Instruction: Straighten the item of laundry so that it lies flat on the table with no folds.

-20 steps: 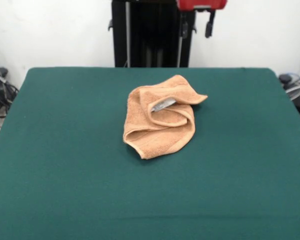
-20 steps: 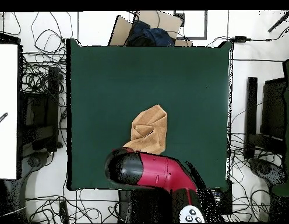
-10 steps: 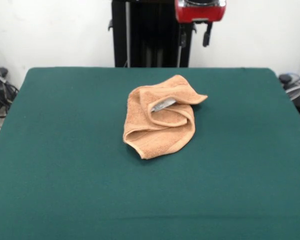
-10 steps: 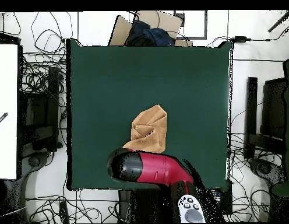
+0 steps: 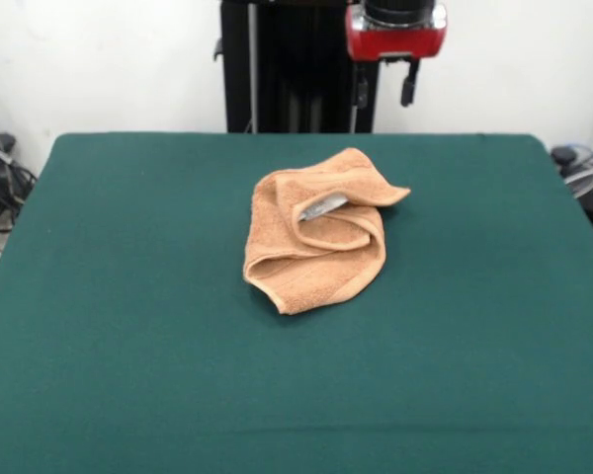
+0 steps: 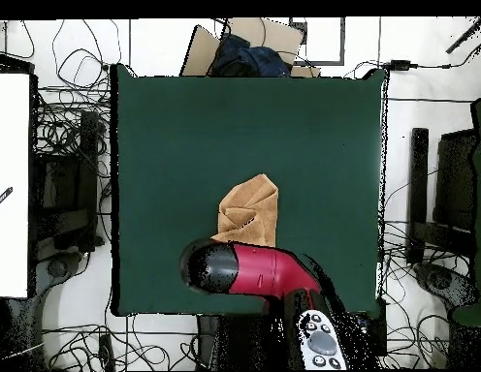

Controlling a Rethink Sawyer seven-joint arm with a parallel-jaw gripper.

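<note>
The peach-tan towel (image 5: 316, 232) lies crumpled and folded over itself near the middle of the dark green table (image 5: 128, 296), with its grey tag (image 5: 323, 206) showing on top. One corner points toward the right in the front view. My gripper (image 5: 384, 87) hangs under the red wrist at the table's far edge, above and behind the towel, not touching it. Its two fingers are apart and hold nothing. In the overhead view the towel (image 6: 249, 211) lies just beyond the red arm (image 6: 254, 269), which hides the gripper and covers the towel's near edge.
The black pedestal (image 5: 277, 64) stands behind the table's far edge. In the overhead view, cables lie all round the table (image 6: 186, 126), a cardboard box with dark cloth (image 6: 240, 48) sits past one edge, and a white panel (image 6: 10, 184) is at the left.
The gripper has come lower into the front view. In the overhead view the arm's head has shifted a little toward the towel. The towel has not moved.
</note>
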